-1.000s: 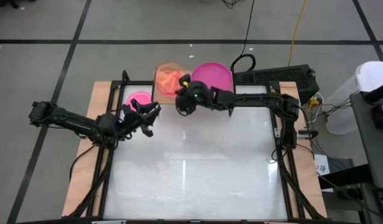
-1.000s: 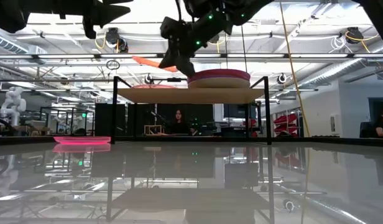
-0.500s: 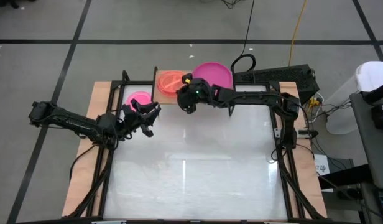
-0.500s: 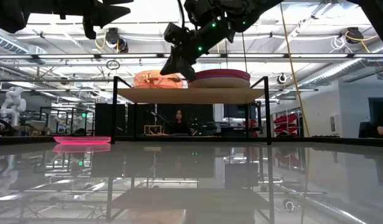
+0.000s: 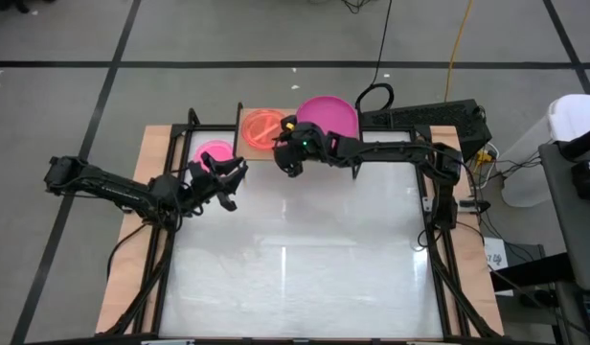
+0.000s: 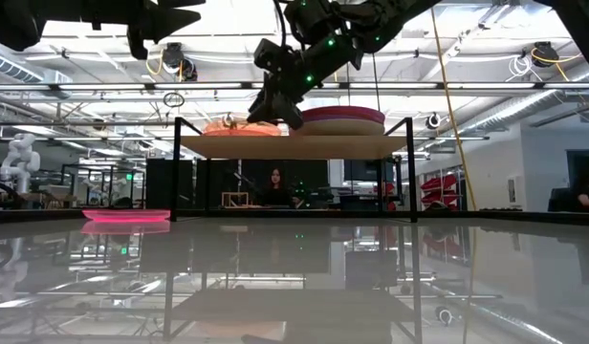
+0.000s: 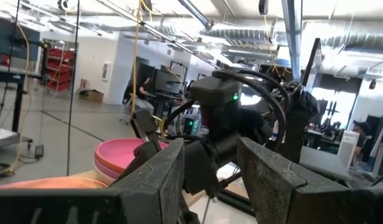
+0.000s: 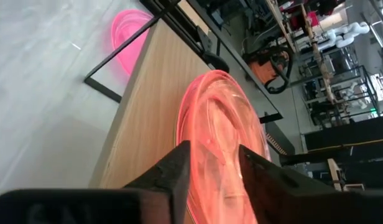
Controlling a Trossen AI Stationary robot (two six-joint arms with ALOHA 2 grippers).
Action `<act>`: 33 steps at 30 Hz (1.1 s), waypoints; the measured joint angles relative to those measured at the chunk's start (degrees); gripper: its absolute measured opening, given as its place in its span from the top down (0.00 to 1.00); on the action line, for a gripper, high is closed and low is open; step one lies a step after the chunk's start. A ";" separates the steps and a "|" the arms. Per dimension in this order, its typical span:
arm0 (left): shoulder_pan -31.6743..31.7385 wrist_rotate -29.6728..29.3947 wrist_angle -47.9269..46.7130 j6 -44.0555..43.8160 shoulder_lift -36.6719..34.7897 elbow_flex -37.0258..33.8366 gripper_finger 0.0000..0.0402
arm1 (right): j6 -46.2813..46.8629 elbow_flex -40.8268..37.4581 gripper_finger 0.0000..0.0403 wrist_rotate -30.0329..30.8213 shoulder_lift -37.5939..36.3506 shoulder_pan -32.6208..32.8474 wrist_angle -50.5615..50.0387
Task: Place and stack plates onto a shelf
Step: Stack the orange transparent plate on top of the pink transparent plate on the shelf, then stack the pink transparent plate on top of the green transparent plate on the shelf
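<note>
**Orange plate on the shelf, right gripper at its rim**

The white bench [image 5: 305, 268] carries the shelf [image 5: 239, 134] along its far edge, a light-wood board on thin black legs. On the shelf's right half sits the magenta plate [image 5: 329, 115], the largest plate in sight; in the low view it tops a short stack with a beige layer beneath it. On the shelf's left half lies the smaller translucent orange plate [image 5: 260, 126], flat or very nearly so on the wood, beside the magenta stack.

The right gripper [image 5: 286, 151] reaches over the shelf's near edge to the orange plate; its fingers [image 8: 179, 163] stand a little apart with the plate's rim in the gap, though whether they actually press on it is hard to judge from this angle.

Lower down, the pink plate [image 5: 213, 151] rests on the bench near the far left corner, just beside the shelf's left legs. The left gripper [image 5: 230, 177] hangs in the air beside it, fingers [image 7: 170, 174] spread with nothing between them, pointed toward the shelf.
</note>
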 joint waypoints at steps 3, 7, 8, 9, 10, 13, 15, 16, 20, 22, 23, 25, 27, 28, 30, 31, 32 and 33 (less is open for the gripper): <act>0.00 0.00 -0.19 2.91 0.00 0.00 0.61 | -0.14 0.00 0.64 0.05 0.00 0.58 0.02; -0.01 0.00 -2.73 2.02 0.02 0.00 0.61 | -1.24 0.00 0.59 2.37 -0.45 1.81 -0.69; 0.00 0.01 -3.11 1.34 0.02 -0.02 0.61 | -1.46 0.00 0.58 3.26 -0.76 2.24 -0.75; 0.00 0.00 -3.37 0.65 0.02 -0.02 0.61 | -1.53 0.00 0.58 4.07 -1.24 2.67 -1.12; -0.02 0.00 -3.61 0.08 0.02 -0.02 0.61 | -1.43 0.00 0.58 4.65 -1.81 3.09 -2.07; -0.02 0.00 -4.61 -0.45 0.02 -0.02 0.61 | 0.90 0.00 0.58 4.62 -4.11 4.74 -6.94; -0.25 0.00 -6.16 -0.43 0.00 -0.02 0.61 | 2.43 0.00 0.58 4.47 -6.25 6.21 -12.85; -0.35 -0.01 -7.11 -0.27 0.01 -0.02 0.61 | 3.39 0.00 0.58 4.48 -7.27 7.00 -15.71; -0.48 -0.86 -9.75 0.72 0.00 -0.02 0.61 | 9.75 0.00 0.58 4.43 -11.54 10.25 -27.89; -0.48 -2.48 -11.54 1.34 0.00 -0.02 0.61 | 13.40 -0.02 0.58 4.43 -13.63 11.98 -33.10; -0.57 -3.29 -12.69 1.54 0.00 0.03 0.61 | 15.19 -0.49 0.59 4.48 -14.85 12.93 -35.09; -0.59 -5.15 -17.21 1.81 0.02 1.12 0.61 | 17.97 -2.96 0.60 4.48 -17.55 14.91 -35.96; -0.70 -6.59 -23.76 1.87 0.02 3.20 0.61 | 19.04 -7.02 0.61 4.53 -20.85 16.99 -35.03; -0.80 -7.03 -27.37 1.53 0.02 4.51 0.61 | 19.50 -9.29 0.61 4.67 -22.57 18.00 -34.19; -1.04 -7.67 -34.62 0.48 0.11 7.14 0.61 | 20.81 -14.30 0.61 6.31 -26.31 19.88 -31.67; -1.27 -7.96 -36.62 0.06 0.59 8.34 0.61 | 21.69 -17.01 0.61 7.48 -28.46 20.79 -30.00; -1.25 -7.97 -37.61 -0.14 1.03 9.26 0.61 | 22.40 -19.88 0.61 8.42 -30.56 21.68 -28.24; -1.27 -7.91 -38.44 -0.24 1.09 9.64 0.61 | 23.06 -22.69 0.61 9.18 -32.67 22.56 -26.63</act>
